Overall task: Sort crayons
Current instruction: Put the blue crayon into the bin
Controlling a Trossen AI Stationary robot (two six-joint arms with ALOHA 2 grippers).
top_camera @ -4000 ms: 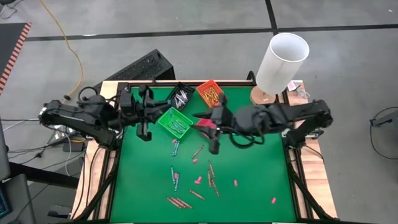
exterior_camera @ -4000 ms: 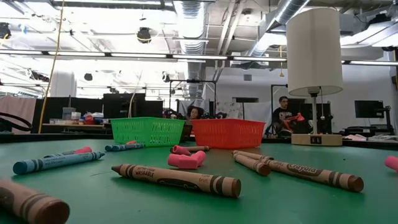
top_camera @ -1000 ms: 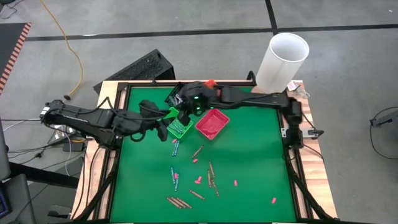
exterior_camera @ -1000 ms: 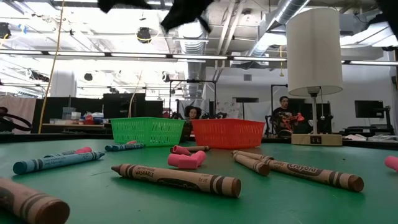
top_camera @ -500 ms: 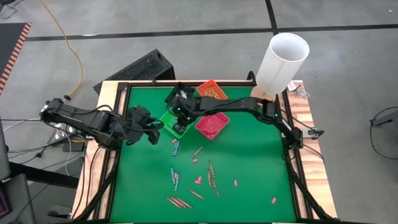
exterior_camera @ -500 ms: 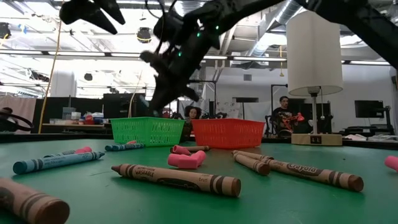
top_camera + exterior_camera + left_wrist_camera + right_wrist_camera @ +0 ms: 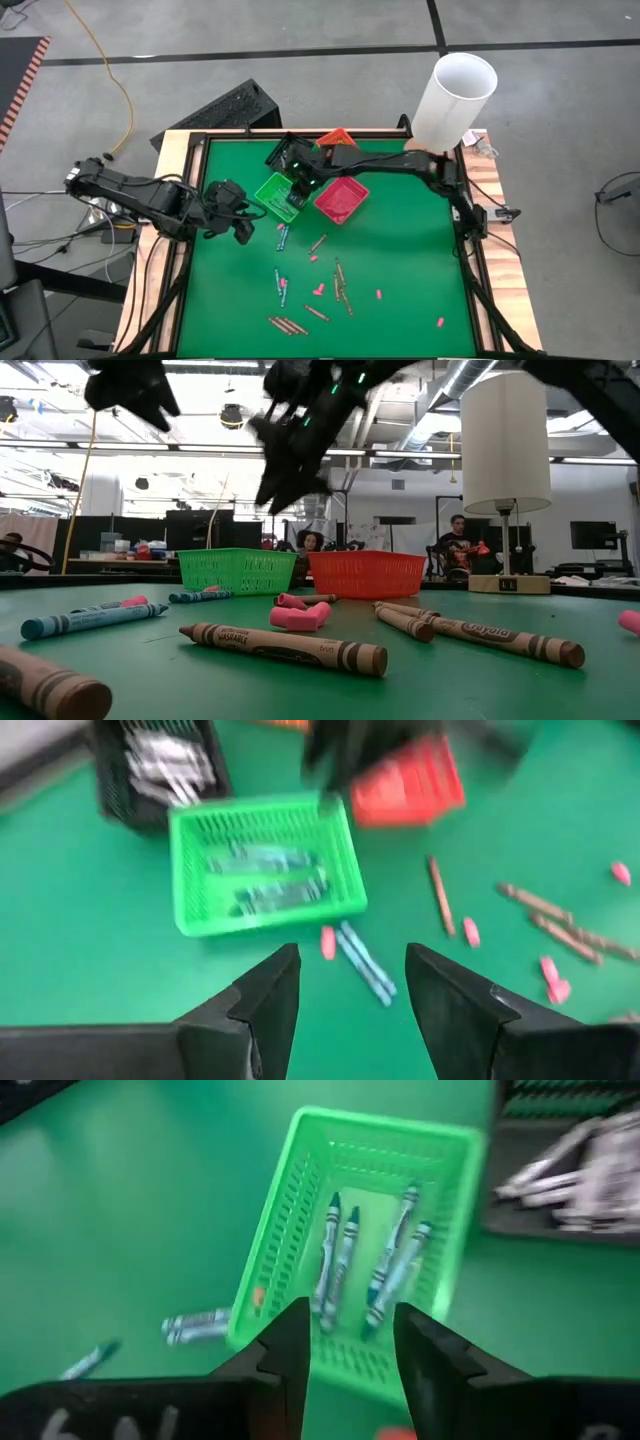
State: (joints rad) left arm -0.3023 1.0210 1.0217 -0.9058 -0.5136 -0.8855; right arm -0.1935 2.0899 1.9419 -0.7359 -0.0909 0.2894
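Loose crayons lie on the green table: two blue ones (image 7: pixel 283 237) just near of the green bin (image 7: pixel 268 190), brown ones (image 7: pixel 340 283) toward the middle, more brown ones (image 7: pixel 288 325) near the front edge. Several blue crayons (image 7: pixel 340 1265) lie inside the green bin (image 7: pixel 360 1240). My right gripper (image 7: pixel 350 1350) hangs open above that bin with nothing between its fingers; in the high view it (image 7: pixel 300 182) covers the bin's right part. My left gripper (image 7: pixel 243 232) hovers open over bare table left of the blue crayons (image 7: pixel 365 965), holding nothing.
A red bin (image 7: pixel 340 200) stands right of the green one. A black bin (image 7: pixel 275 152) with pale crayons and an orange bin (image 7: pixel 335 138) sit at the far edge. A white lamp (image 7: pixel 455 95) stands at the far right corner. Pink bits (image 7: pixel 378 294) dot the table.
My right gripper has come down from over the red bin to just above the green bin. My left gripper has moved toward the near edge and much lower, tipping its fingers downward.
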